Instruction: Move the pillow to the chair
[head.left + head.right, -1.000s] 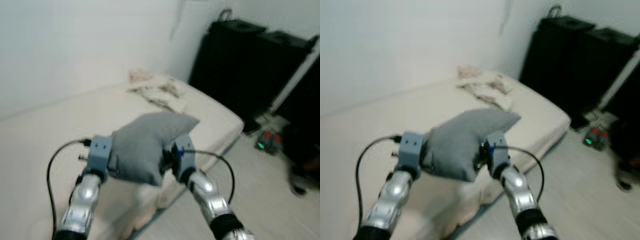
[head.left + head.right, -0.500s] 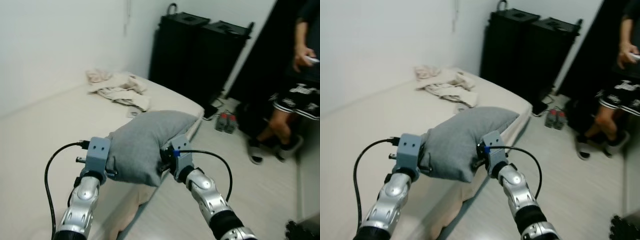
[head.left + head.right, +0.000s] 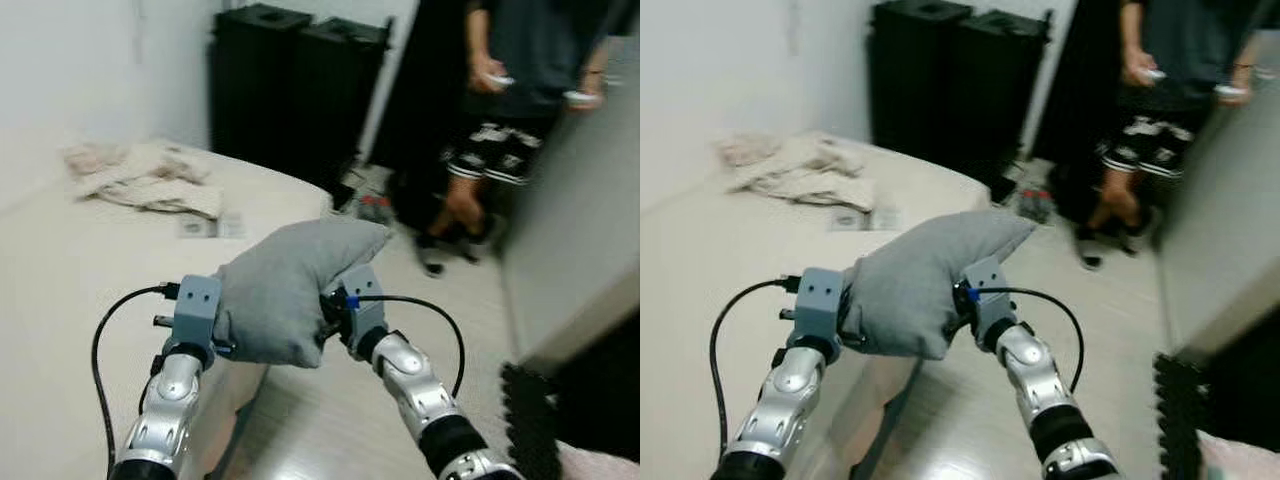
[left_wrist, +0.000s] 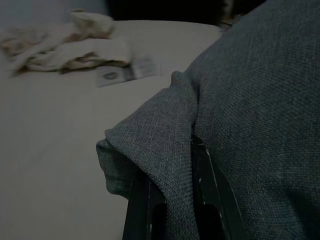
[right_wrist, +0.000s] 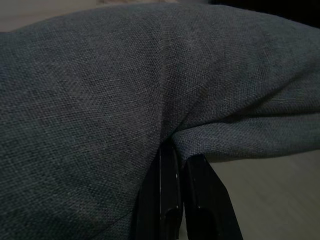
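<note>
I am holding the grey pillow [image 3: 290,290] up in the air in front of me, between my two arms, above the near edge of the bed [image 3: 70,260] and the floor [image 3: 330,420]. My left hand [image 4: 172,210] is pinching a fold of the pillow's cloth on its left side; in the left wrist view its two black fingers [image 4: 210,195] are pressed together with the grey cloth caught between them. My right hand [image 5: 175,195] is pinching the pillow on its right side, and in the right wrist view the two fingers [image 5: 165,185] are lying close together under a crease of the cloth. The pillow is touching nothing but my two hands.

The bed is lying on the left, with a cream cover. At its far part a pile of crumpled light cloth [image 3: 140,175] is lying, and just near it a small flat printed packet [image 3: 210,225]. Behind the bed, at the far wall, two tall black cabinets [image 3: 285,85] are standing side by side. On the far right a person [image 3: 510,110] in dark shorts is standing on the floor and is holding small light objects in both hands. Near the person's feet some small thing [image 3: 1035,203] with red parts is lying on the floor; it is too blurred for me to tell what it is.
</note>
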Controlling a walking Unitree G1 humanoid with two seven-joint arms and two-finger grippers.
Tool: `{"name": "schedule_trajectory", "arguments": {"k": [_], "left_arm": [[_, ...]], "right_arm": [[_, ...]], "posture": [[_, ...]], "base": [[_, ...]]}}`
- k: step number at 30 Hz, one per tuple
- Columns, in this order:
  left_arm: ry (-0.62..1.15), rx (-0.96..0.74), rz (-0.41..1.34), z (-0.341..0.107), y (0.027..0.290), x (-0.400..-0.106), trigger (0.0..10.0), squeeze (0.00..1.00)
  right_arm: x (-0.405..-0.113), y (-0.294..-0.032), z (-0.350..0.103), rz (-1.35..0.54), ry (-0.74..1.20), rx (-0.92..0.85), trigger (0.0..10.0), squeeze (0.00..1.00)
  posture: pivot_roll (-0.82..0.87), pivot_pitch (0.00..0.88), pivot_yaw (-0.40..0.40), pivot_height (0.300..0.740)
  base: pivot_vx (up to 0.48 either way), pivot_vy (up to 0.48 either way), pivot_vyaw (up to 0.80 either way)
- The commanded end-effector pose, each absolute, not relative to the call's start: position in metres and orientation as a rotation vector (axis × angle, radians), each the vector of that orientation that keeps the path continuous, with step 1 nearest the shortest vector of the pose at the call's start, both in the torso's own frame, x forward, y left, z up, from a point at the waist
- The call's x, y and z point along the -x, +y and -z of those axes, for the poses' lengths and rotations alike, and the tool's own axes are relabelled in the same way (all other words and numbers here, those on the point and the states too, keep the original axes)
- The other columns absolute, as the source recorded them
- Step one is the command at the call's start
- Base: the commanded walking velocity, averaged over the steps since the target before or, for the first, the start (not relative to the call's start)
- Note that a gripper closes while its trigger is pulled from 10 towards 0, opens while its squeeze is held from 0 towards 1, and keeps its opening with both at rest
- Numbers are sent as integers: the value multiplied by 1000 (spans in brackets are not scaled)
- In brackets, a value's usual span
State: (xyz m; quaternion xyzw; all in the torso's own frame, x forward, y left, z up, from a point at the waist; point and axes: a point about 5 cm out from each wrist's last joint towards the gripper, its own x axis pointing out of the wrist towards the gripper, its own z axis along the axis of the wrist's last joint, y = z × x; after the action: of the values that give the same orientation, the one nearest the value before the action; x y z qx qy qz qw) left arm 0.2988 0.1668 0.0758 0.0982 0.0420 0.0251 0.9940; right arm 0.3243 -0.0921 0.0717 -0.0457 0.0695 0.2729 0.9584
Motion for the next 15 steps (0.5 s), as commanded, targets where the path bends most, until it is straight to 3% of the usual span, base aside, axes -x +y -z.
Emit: {"name": "schedule_trajectory", "arguments": {"k": [1, 15], "left_arm": [[91, -180, -31, -75, 162, -301, 10000, 0], [94, -260, 85, -76, 158, -308, 10000, 0]], "right_arm": [[-327, -98, -73, -523, 141, 86, 10000, 0], [-323, -105, -58, -429, 192, 53, 10000, 0]], "posture": [[-15, 51, -104, 740], [18, 48, -14, 740]], "base": [[0, 0, -800], [0, 0, -800]]}}
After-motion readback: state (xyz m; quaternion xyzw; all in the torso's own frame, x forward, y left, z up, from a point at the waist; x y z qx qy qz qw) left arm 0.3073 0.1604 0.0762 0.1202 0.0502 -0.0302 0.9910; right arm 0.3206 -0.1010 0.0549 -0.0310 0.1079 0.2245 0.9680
